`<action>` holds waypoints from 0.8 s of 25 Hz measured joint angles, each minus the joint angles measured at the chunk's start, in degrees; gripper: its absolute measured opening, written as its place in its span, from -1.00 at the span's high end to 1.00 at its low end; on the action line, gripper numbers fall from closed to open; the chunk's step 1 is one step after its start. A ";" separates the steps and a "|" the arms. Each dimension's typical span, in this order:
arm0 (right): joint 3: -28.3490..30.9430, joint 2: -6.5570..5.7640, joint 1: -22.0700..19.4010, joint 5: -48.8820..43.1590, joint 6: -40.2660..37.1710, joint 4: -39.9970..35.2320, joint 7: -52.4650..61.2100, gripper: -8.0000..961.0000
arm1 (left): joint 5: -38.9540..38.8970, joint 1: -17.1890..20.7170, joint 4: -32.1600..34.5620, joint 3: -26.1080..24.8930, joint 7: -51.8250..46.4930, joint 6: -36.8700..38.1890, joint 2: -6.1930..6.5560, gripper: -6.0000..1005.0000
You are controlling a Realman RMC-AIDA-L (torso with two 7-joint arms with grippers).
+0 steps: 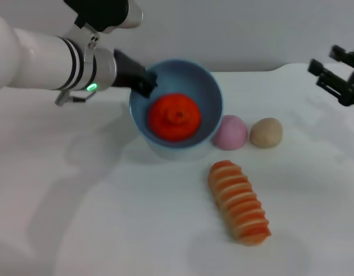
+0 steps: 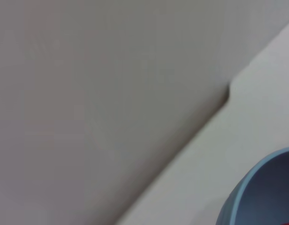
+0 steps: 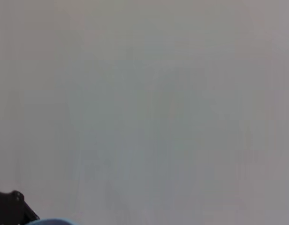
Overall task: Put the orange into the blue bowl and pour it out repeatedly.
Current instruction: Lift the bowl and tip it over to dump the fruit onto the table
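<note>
Nearest, in front of the blue bowl [image 1: 195, 92], lay a ridged bread piece [image 1: 239, 202]; a pink ball [image 1: 230, 132] lay on the table, beside a tan ball [image 1: 266, 132]. The orange [image 1: 174, 117] sat inside the tilted bowl, whose rim the left gripper [image 1: 143, 80] clamped. Pouring seemed underway; tipping further comes next. The right gripper [image 1: 337, 73] hung well beyond, fingers spread.

The orange [image 1: 174, 117] lies in the bowl [image 1: 208, 86]. Two balls [image 1: 230, 132] [image 1: 266, 133] sit right of the bowl. The bread [image 1: 239, 202] lies in front of them.
</note>
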 joint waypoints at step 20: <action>0.52 0.09 -2.13 22.31 -6.68 18.95 -21.95 -0.21 | 22.08 22.27 17.58 27.43 23.62 -37.11 -0.30 0.99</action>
